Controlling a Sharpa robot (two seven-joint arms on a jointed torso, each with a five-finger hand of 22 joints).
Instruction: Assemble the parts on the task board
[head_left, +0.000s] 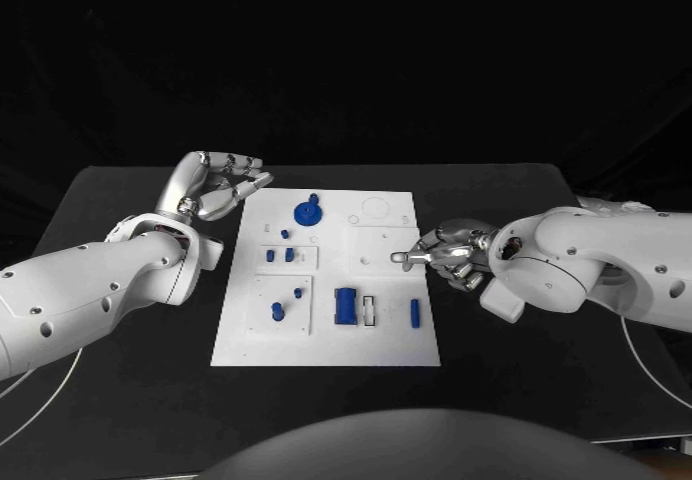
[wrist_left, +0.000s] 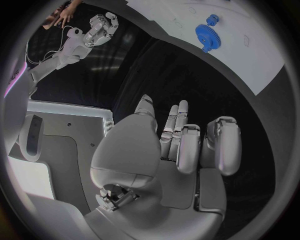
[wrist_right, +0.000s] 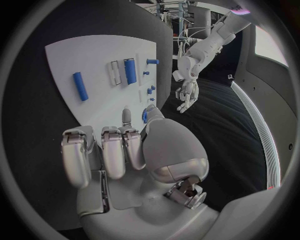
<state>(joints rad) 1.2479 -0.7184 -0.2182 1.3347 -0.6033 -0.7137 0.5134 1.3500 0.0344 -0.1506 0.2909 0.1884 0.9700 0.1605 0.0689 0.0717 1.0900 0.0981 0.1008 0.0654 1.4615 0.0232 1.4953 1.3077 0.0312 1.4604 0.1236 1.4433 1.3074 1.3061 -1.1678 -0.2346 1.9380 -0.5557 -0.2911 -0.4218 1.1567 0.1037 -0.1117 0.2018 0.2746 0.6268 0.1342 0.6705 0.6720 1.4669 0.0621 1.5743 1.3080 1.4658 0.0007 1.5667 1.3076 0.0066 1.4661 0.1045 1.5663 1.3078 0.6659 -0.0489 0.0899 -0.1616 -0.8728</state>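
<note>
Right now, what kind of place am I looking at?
Probably a robotics test bench or lab: a black table against dark drapes, a white task board with small blue parts, and two robot hands, left and right.

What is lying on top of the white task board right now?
On the task board: a blue gear, a blue block, a blue rod and small blue pegs. The right robot hand covers part of its right edge.

A wide black surface (head_left: 130, 400) carries everything, with thin white cables (head_left: 43, 395) trailing across its near corners.
</note>
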